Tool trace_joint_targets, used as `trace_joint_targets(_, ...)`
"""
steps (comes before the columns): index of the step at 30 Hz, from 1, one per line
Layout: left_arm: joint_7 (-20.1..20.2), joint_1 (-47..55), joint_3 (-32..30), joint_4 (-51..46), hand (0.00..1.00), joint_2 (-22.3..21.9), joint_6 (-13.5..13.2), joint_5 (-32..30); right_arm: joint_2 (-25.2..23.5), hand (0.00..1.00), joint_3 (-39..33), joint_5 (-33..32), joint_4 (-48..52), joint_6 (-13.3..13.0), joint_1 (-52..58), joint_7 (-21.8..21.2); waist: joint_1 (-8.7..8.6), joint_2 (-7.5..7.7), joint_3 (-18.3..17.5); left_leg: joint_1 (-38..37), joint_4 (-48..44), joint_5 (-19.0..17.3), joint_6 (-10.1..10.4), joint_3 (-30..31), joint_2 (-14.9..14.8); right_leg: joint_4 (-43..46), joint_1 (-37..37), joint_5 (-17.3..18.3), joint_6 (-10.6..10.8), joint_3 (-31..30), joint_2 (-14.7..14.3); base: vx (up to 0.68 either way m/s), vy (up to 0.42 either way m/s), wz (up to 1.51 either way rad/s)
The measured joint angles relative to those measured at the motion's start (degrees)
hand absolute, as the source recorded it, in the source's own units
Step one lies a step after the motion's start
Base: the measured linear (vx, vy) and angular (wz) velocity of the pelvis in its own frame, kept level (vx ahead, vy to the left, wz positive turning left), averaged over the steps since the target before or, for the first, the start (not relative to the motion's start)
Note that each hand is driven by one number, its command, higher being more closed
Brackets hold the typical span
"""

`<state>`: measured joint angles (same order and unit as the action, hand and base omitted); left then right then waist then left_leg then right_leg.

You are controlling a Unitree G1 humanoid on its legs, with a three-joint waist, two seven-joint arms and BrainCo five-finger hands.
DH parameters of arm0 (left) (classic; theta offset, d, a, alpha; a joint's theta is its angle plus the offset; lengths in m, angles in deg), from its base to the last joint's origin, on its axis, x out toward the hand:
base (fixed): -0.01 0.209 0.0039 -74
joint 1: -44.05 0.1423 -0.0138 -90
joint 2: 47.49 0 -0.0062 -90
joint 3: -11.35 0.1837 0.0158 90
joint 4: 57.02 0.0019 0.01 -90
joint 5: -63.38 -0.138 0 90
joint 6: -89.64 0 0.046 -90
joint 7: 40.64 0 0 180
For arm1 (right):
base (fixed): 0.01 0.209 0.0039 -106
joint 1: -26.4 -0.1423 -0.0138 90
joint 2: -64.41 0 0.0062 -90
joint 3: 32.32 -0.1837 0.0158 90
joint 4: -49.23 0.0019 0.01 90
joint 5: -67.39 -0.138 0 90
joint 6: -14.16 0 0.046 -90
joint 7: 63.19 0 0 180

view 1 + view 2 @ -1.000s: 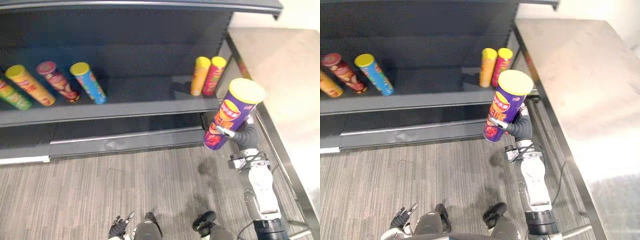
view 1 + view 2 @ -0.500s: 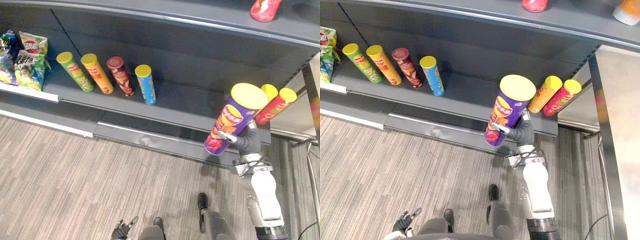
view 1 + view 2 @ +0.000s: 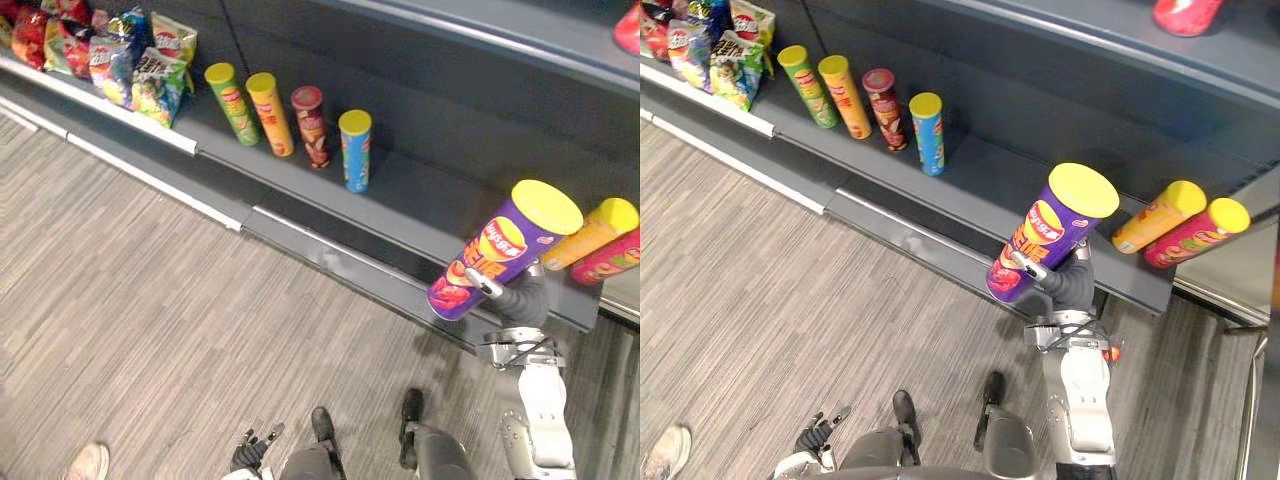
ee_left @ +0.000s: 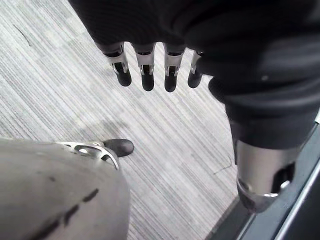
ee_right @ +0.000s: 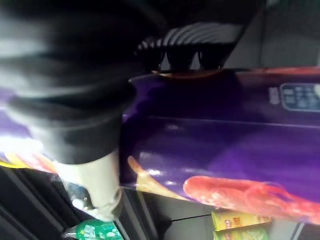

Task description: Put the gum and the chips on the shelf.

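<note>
Your right hand [image 3: 1072, 283] has its fingers wrapped round the lower body of the purple chips can [image 3: 1045, 240]. It is held off the floor [image 3: 790, 300], just in front of the shelf [image 3: 990, 170], likely so the base goes in first. The long axis is tilted: yellow lid [image 3: 1083, 190] up and leaning toward the shelf's right end, base down. Your left hand [image 4: 150, 67] hangs low, fingers relaxed, empty.

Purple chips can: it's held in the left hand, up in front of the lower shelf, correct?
No. The purple chips can is held in the right hand, not the left, as the right eye view shows. It is indeed up in front of the lower shelf. The left hand hangs low, open.
</note>
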<state>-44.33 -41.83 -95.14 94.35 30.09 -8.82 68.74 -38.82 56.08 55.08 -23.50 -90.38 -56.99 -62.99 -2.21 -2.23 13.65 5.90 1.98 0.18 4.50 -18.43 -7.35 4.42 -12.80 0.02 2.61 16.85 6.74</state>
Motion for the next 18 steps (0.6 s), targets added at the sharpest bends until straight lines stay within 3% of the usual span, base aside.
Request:
trace_joint_targets(5, -1.7, -0.9, 2.0, -0.7, 0.00, 0.0, 0.2, -1.7, 0.3, 1.00, 2.1, 5.5, -3.7, 0.0, -7.1, 4.7, 0.68, -1.04, 0.9, 2.6, 1.2, 0.9, -0.4, -1.4, 2.0, -2.8, -2.6, -4.3, 0.6, -1.7, 1.0, -0.07, 0.082, -0.13)
trace_joint_targets(6, -2.3, -2.2, 3.9, -1.1, 0.00, -0.3, 0.2, -1.7, 0.9, 1.00, 2.0, 7.6, -6.2, 0.1, -11.5, 6.7, 0.72, -1.97, 1.8, 3.7, 2.0, 2.0, -1.3, -1.3, 2.6, -2.8, -4.0, -5.0, 0.8, -1.7, 1.5, -0.03, 0.054, 0.09)
trace_joint_targets(12, -3.2, -3.4, 9.0, -5.0, 0.00, -1.6, -0.3, -1.2, 1.3, 1.00, -0.4, 12.4, -16.2, 0.8, -26.7, 15.1, 1.54, -4.90, 5.5, 5.9, 2.0, 3.1, -2.0, -0.9, 3.5, -2.3, -6.1, -5.7, 1.0, -1.4, 2.5, 0.01, 0.044, 0.07)
trace_joint_targets(13, -3.8, -4.1, 10.1, -5.8, 0.00, -1.7, -0.4, -1.0, 1.7, 1.00, -2.3, 12.5, -19.0, 1.3, -31.0, 17.2, 2.43, -5.60, 7.0, 6.0, 1.9, 3.1, -2.0, -0.8, 3.6, -2.1, -6.2, -5.7, 1.0, -1.4, 2.6, 0.04, 0.022, 0.03)
trace_joint_targets(18, -4.9, -5.4, 13.4, -9.6, 0.00, -1.7, -1.1, 1.2, 5.3, 1.00, -7.0, 14.3, -28.3, 2.9, -44.0, 22.2, 3.28, -6.99, 10.0, 8.8, 1.6, 3.9, -2.0, 0.1, 4.0, 0.0, -9.5, -5.7, 1.0, -1.5, 3.3, 0.03, 0.019, 0.08)
